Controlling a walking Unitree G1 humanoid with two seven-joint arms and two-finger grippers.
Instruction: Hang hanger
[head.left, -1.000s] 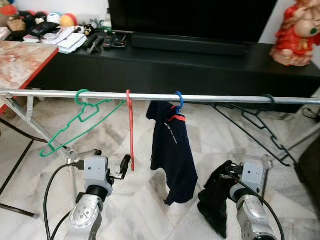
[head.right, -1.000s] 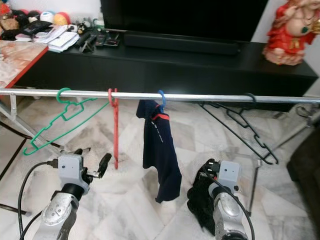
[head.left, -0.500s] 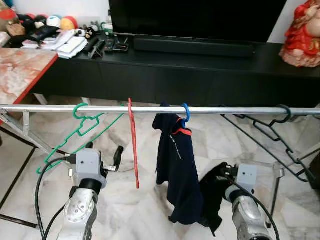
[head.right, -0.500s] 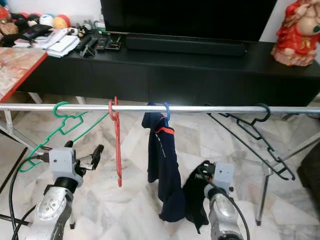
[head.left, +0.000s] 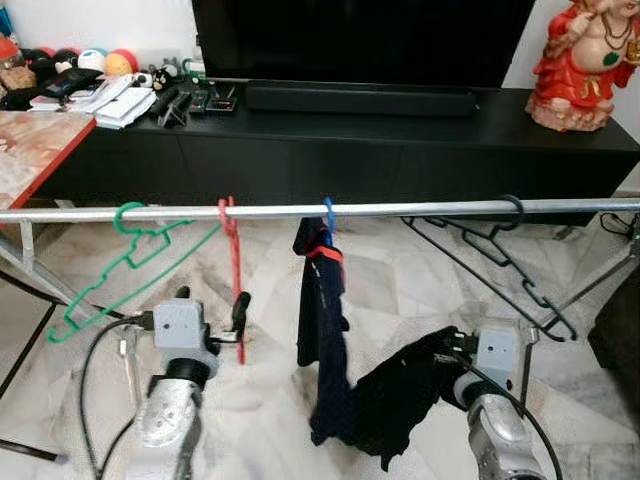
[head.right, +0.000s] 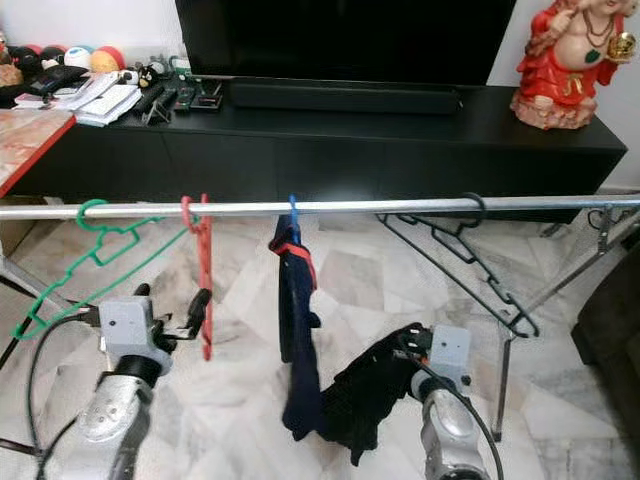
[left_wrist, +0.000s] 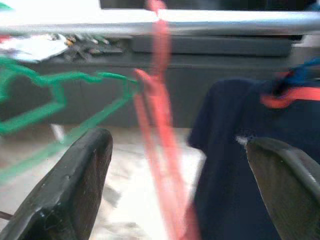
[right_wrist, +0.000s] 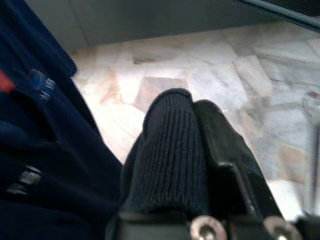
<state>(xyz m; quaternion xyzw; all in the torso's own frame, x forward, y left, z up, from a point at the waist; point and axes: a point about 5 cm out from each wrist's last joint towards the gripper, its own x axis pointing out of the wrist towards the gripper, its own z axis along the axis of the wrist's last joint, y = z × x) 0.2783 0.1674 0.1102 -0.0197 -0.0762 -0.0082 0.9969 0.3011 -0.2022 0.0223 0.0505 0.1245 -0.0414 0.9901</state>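
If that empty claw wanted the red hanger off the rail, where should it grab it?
Probably the long straight side of the red hanger, which hangs edge-on from the rail. The open left gripper sits right beside it, so coming straight from the robot's side looks easiest.

Right gripper (right_wrist: 192, 150) clamped on dark ribbed fabric

A ribbed navy cuff (right_wrist: 172, 155) is wrapped over one black finger (right_wrist: 225, 145) at frame centre. A navy garment (right_wrist: 45, 150) with a red trim fills the left side, over a marble floor (right_wrist: 240, 80) across the upper right.
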